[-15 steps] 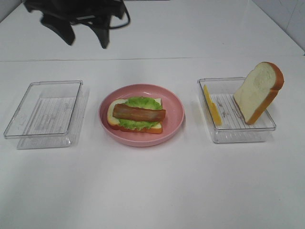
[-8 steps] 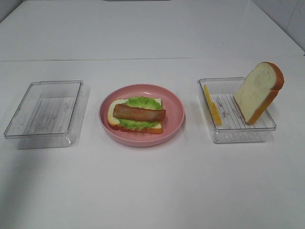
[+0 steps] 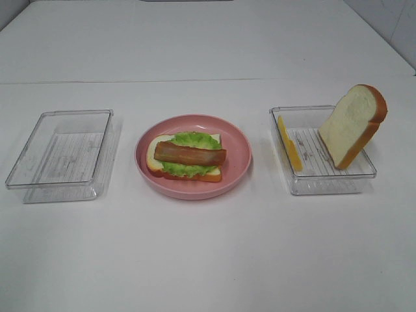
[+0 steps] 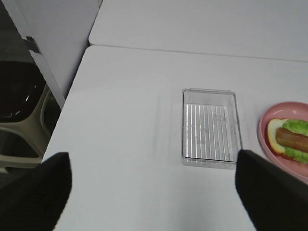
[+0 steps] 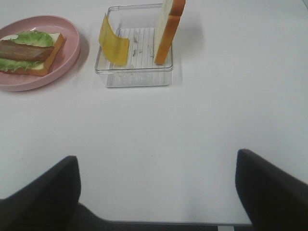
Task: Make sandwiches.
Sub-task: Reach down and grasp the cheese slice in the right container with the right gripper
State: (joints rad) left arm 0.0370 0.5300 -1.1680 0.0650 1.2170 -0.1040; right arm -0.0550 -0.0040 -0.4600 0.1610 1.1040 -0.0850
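On the pink plate [image 3: 237,146] lies a half-built sandwich: a white bread slice [image 3: 153,155], ruffled lettuce [image 3: 195,140] and a bacon strip [image 3: 190,154] on top. A yellow cheese square [image 3: 289,144] and a second bread slice [image 3: 351,123] lean upright in the right clear tray [image 3: 325,182]. Neither gripper shows in the exterior view. In its wrist view my left gripper [image 4: 151,158] hangs open and empty, well back from the left tray [image 4: 209,127]. My right gripper [image 5: 156,159] is open and empty, short of the cheese [image 5: 114,41] and bread [image 5: 169,29].
The left clear tray [image 3: 58,156] holds nothing. The table's left edge [image 4: 72,91] drops off to a floor with dark equipment in the left wrist view. White tabletop stretches in front of the plate and trays.
The left arm, seen at the top left of the exterior view a second ago, has pulled back out of that view. Plate, trays and food have not moved.
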